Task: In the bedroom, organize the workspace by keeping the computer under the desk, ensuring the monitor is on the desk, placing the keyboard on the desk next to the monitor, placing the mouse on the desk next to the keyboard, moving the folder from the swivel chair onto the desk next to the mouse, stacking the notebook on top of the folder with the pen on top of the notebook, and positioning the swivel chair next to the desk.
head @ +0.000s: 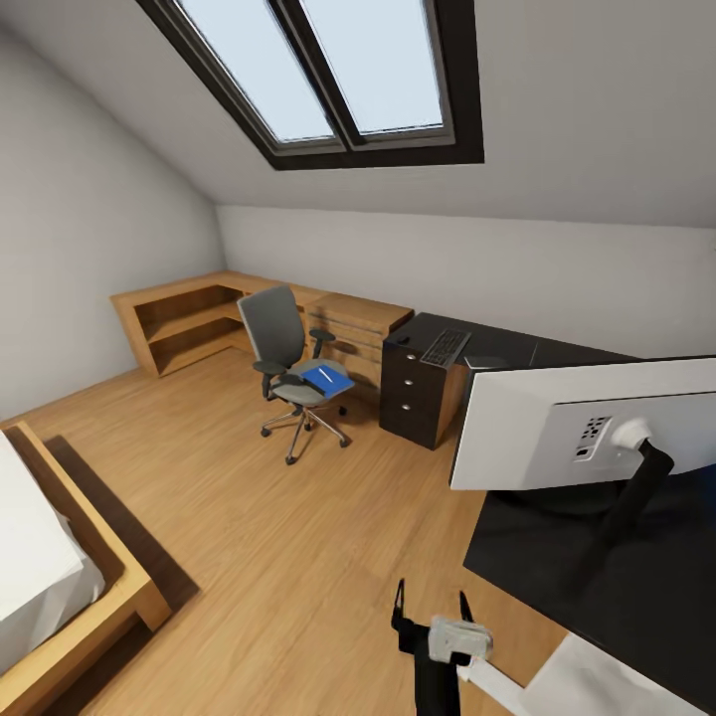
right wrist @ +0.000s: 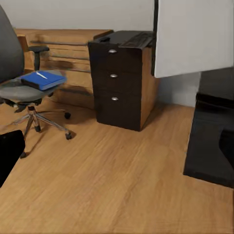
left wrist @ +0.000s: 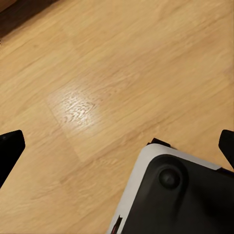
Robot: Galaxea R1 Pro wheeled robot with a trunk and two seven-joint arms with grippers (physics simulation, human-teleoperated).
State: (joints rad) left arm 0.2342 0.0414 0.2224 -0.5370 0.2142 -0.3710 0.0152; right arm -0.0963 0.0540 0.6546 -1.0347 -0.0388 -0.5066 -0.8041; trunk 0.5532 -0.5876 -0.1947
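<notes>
The grey swivel chair (head: 283, 343) (right wrist: 12, 73) stands on the wooden floor, apart from the desk (head: 557, 567) (right wrist: 214, 122). On its seat lies the blue folder (head: 330, 379) (right wrist: 46, 80), and the whitish pen (head: 324, 372) (right wrist: 42, 75) rests on top. The monitor (head: 537, 428) (right wrist: 192, 36) stands on the black desk top with its pale back toward me. The keyboard (head: 446, 346) lies over the drawers at the desk's far end, beside a small dark thing, perhaps the mouse (head: 403, 339). My right gripper (head: 431, 605) (right wrist: 117, 151) is open and empty, at about desk height. My left gripper (left wrist: 117, 146) is open above bare floor. Notebook and computer are out of view.
A dark drawer pedestal (head: 418, 393) (right wrist: 119, 85) holds up the desk's far end. A light wooden shelf-and-drawer unit (head: 189, 318) runs along the back wall behind the chair. A bed with a wooden frame (head: 60, 587) is at the left. Open floor (head: 298, 537) lies between.
</notes>
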